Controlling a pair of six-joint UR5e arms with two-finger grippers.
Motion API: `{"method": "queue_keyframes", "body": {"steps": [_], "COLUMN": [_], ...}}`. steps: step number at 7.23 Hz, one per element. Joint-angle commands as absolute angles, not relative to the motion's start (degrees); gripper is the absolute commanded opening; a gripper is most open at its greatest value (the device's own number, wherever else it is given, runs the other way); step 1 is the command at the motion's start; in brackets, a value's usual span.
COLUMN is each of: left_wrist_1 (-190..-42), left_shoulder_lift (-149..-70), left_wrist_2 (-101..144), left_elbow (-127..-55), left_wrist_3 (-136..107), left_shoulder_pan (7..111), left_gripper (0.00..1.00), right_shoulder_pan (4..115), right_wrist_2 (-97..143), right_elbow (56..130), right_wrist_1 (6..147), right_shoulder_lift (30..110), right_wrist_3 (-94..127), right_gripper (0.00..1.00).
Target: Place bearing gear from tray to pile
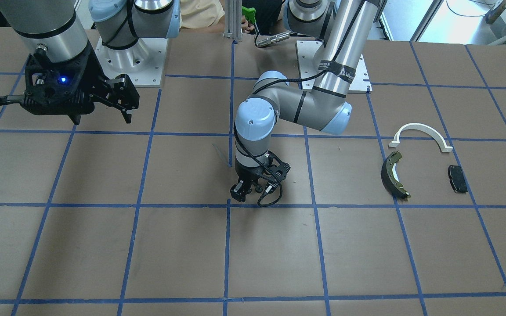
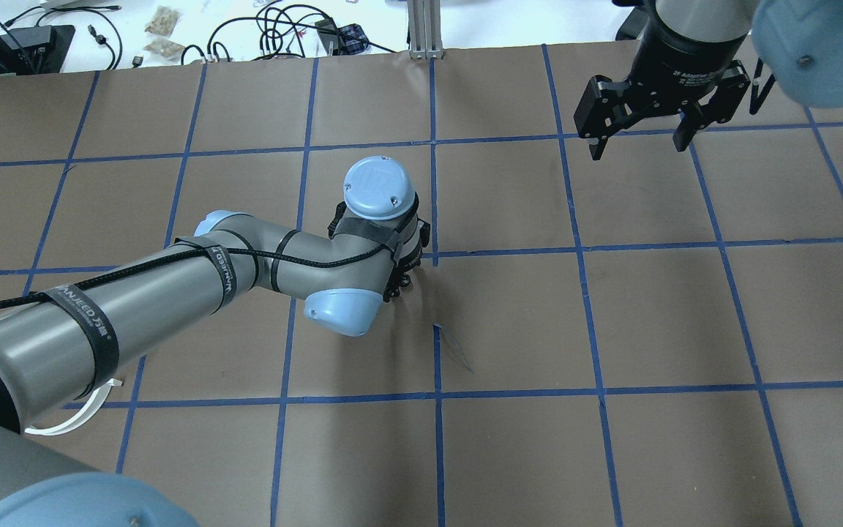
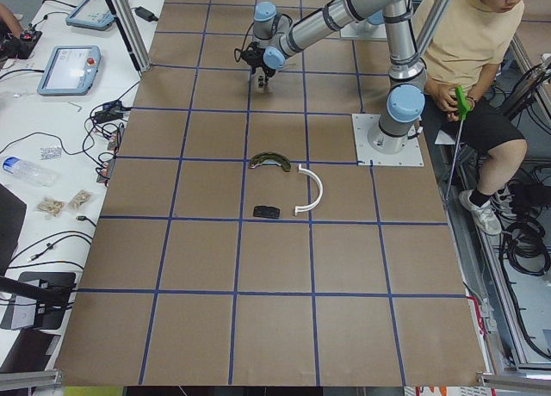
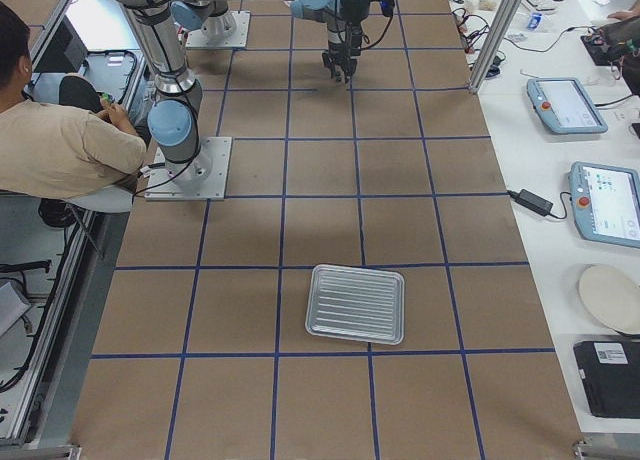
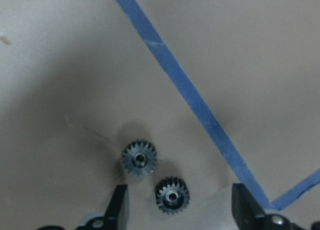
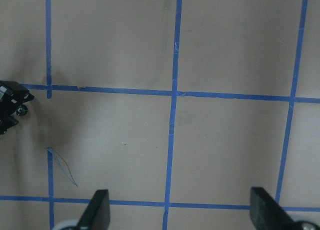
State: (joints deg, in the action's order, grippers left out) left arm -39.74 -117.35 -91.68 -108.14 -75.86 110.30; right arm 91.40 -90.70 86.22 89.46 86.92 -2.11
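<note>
Just above 2 gears (image 5: 172, 195), left jaws wide.

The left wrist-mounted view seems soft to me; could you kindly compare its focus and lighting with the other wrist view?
Left wrist-mounted view: the two gears look slightly soft, and a broad shadow dims the paper on the left. Right wrist-mounted view: evenly lit, tape lines crisp, only the end effector's fingers at the bottom edge blurred.

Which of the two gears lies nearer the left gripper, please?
The lower gear in the left wrist view, between the fingers; the other gear lies farther out.
</note>
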Motion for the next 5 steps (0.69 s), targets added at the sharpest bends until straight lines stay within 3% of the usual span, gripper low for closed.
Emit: {"method": "queue_keyframes", "body": {"steps": [1,4,5], "left_wrist_1": [-39.73,-39.73,-42.16], "left_shoulder_lift": [-117.51,-116.64,-115.5], "left_wrist_2": [-92.02,-91.5,-91.23], "left_elbow": [-108.02,-107.23,-104.79], "left_wrist_3": [-75.5,-71.83,-70.07], "left_shoulder_pan": [110.3,109.61,108.03], "left_gripper": [0.36,0.01,0.0], "right_shoulder_pan": [91.41,91.41,91.41], "right_wrist_2": [-90.79,-90.79,-90.88], "right_elbow": [86.22,86.22,86.22], "right_wrist_1": [89.3,89.47,89.39], "right_shoulder_lift": [86.92,86.92,86.92], "right_wrist_3": [-2.11,-2.11,-2.11], "right_gripper": [1.0,1.0,1.0]}}
